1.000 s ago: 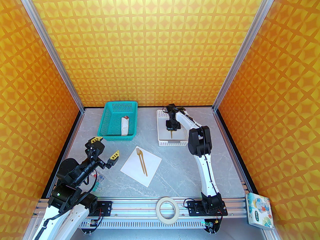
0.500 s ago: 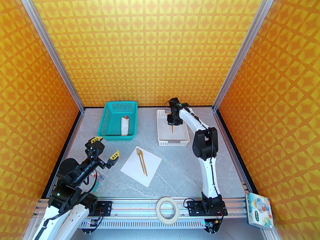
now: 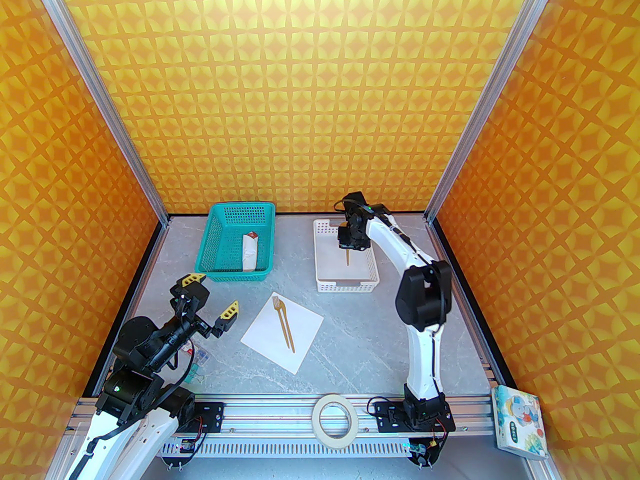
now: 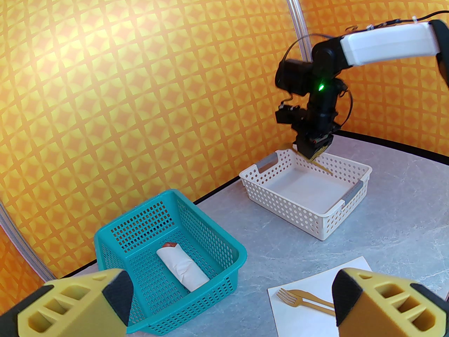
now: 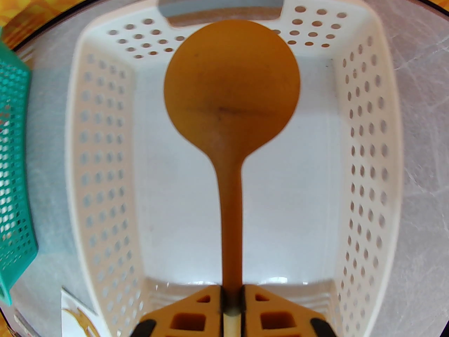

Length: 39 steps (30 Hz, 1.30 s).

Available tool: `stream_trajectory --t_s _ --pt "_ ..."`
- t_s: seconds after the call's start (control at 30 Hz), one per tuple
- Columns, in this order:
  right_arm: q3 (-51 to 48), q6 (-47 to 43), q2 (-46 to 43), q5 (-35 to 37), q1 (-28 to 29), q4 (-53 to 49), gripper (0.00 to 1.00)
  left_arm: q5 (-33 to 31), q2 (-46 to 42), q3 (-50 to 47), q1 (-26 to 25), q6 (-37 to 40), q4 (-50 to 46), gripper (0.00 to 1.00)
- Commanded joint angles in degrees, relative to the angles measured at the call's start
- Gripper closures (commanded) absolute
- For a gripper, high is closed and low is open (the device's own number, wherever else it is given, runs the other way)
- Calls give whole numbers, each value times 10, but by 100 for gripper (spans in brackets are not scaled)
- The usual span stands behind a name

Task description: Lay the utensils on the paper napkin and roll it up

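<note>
The spoon (image 5: 231, 83) is clamped by the right gripper (image 5: 231, 307) over the white basket (image 5: 101, 135), at 1 o'clock from the paper napkin (image 3: 300, 333), where 1 fork (image 3: 278, 304) is laid. The left gripper (image 3: 211, 295) is spread wide at 9 o'clock.

Bright, even light; wrist views bulge, fisheye

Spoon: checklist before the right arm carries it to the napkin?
1. Spoon held: ok, right gripper shut on its handle.
2. Spoon above the white basket rim: cannot tell.
3. Napkin lying flat: ok.
4. Free space on napkin beside the fork: ok.
5. Left gripper open, off the napkin: ok.
</note>
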Motion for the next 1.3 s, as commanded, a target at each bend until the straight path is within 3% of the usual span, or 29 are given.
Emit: stream_trajectory --t_s 0.0,0.33,0.6,0.93,1.27 --pt "-54 17 -71 -1 23 20 86 9 -5 3 4 6 -10 1" --pt "-214 92 -207 4 122 68 86 9 -6 5 4 5 -8 1" --pt "-321 189 -249 6 231 126 86 9 -7 3 4 5 -5 1" --pt "-343 245 -189 -6 343 163 86 9 -11 4 4 4 -7 1" --pt "-304 257 -105 -23 391 175 86 9 -13 2 4 5 -8 1"
